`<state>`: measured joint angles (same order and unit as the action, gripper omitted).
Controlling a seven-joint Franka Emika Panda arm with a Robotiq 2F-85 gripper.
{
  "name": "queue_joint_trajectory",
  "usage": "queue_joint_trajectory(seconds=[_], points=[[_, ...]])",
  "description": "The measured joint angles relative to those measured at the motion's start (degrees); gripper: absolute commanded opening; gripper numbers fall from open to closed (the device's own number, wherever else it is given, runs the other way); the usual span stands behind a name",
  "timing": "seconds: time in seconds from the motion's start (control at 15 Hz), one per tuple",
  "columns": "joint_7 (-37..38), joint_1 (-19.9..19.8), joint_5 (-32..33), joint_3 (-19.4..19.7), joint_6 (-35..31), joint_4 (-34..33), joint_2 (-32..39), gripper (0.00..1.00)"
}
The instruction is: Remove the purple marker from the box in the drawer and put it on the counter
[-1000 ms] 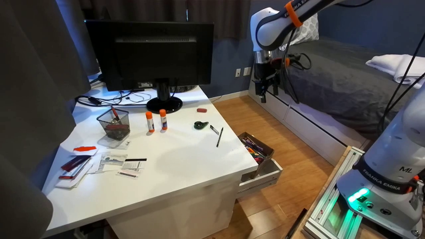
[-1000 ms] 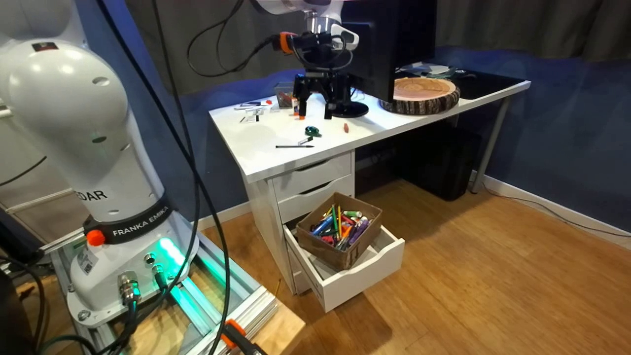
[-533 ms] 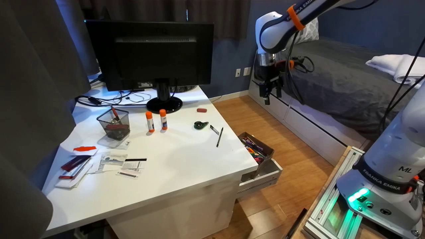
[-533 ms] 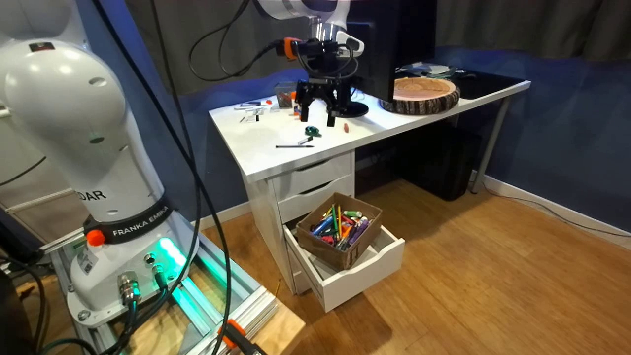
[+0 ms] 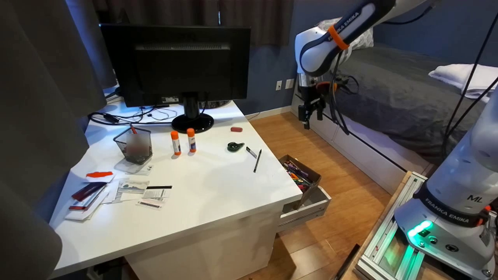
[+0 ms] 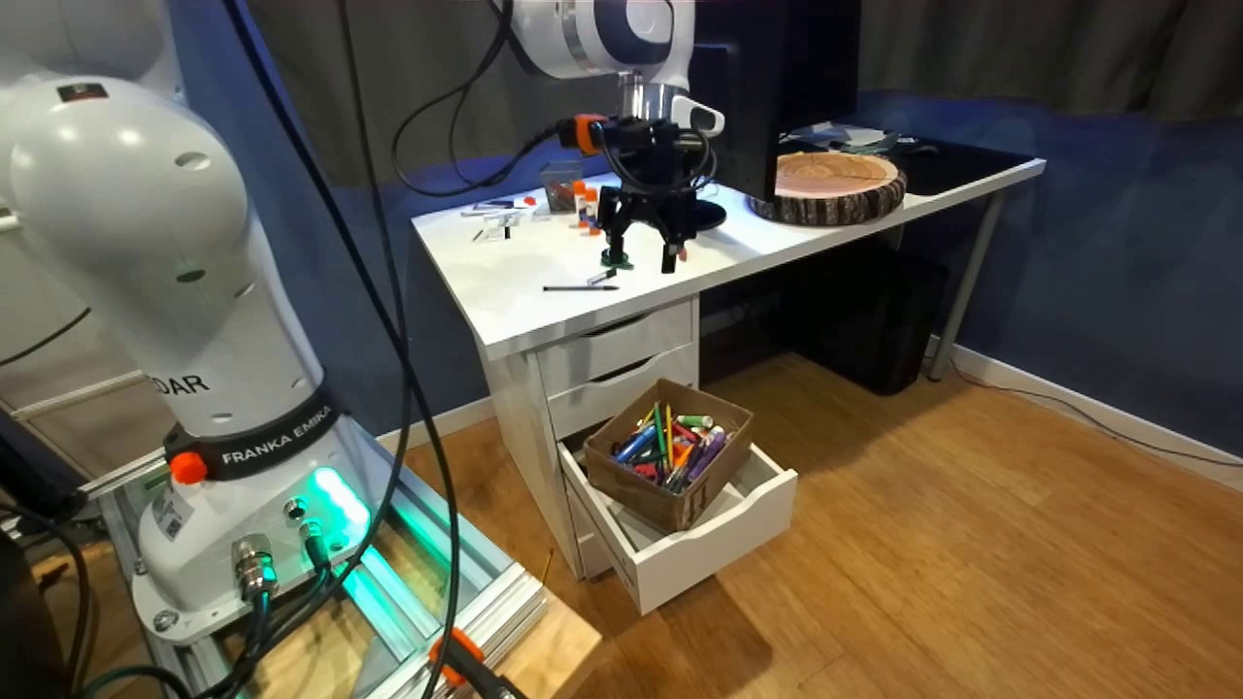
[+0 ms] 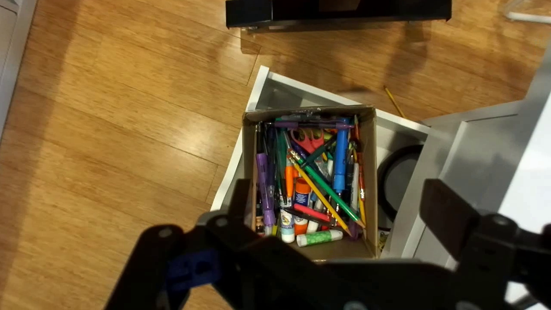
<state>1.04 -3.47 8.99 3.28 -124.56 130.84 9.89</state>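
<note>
The brown cardboard box (image 6: pixel 631 493), full of pens and pencils, sits tilted in the pulled-out white drawer (image 6: pixel 723 555). In the wrist view a thick purple marker (image 7: pixel 264 183) lies along the box's left wall. A slimmer, darker purple pen (image 7: pixel 297 124) lies across the box's far end. I cannot tell for sure which is the purple marker. My gripper (image 6: pixel 642 258) is open and empty, well above the box. It also shows in an exterior view (image 5: pixel 313 121). In the wrist view its fingers (image 7: pixel 445 211) frame the box from above. The white counter (image 5: pixel 218 186) is beside and above the drawer.
On the counter stand a black monitor (image 5: pixel 175 62), two glue sticks (image 5: pixel 176 144) and a mesh basket (image 6: pixel 561 186). A black pen (image 5: pixel 257 160), a green object (image 5: pixel 234 146) and a red piece (image 5: pixel 236 129) lie near its edge. In the wrist view the desk's side edge (image 7: pixel 523 172) is right of the box.
My gripper has moved down toward the level of the counter and slightly right in an exterior view. It stays open. The box, drawer and markers have not moved.
</note>
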Motion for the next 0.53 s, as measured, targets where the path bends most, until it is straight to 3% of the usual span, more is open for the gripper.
queue_joint_trajectory(seconds=[0.53], points=[[-5.49,-3.85,-0.59,1.74,-18.45,-3.23,16.88,1.0]])
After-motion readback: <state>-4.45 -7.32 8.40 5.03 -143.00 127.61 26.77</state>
